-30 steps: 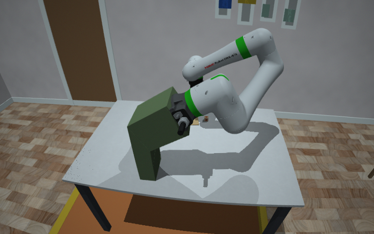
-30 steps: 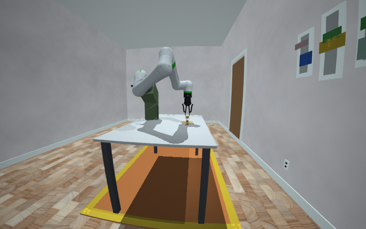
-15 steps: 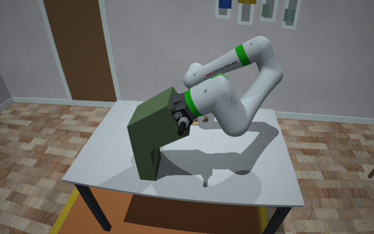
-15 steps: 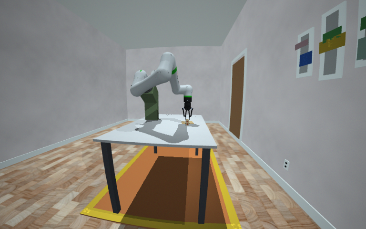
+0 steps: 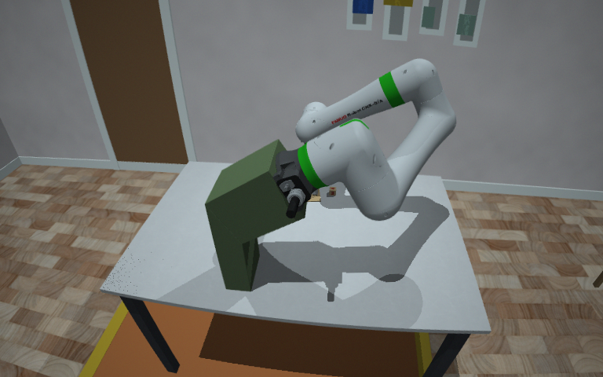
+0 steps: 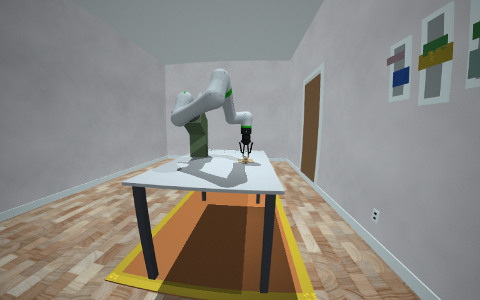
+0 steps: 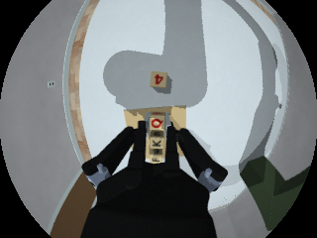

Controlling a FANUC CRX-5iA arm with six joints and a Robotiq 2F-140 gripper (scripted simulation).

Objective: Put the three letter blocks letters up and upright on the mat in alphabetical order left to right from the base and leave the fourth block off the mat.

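Observation:
In the wrist view my gripper [image 7: 158, 118] is shut on a wooden block with a red Q [image 7: 157, 122] on top. It holds this block low over the tan mat [image 7: 135, 119]; I cannot tell whether the block touches the mat. In line with it, between the fingers, lie a K block [image 7: 157, 141] and what looks like an F block [image 7: 157, 157]. A fourth block with a red mark [image 7: 158, 79] lies on the white table beyond the mat, apart from it. In the exterior view the gripper [image 6: 245, 154] points straight down over the mat [image 6: 249, 160]. In the top view the arm hides the gripper.
The green robot pedestal [image 5: 242, 209] stands on the table's left part. The fourth block [image 5: 331, 192] and a sliver of mat [image 5: 314, 198] show beside the arm's shoulder. The table's far edge is close behind them.

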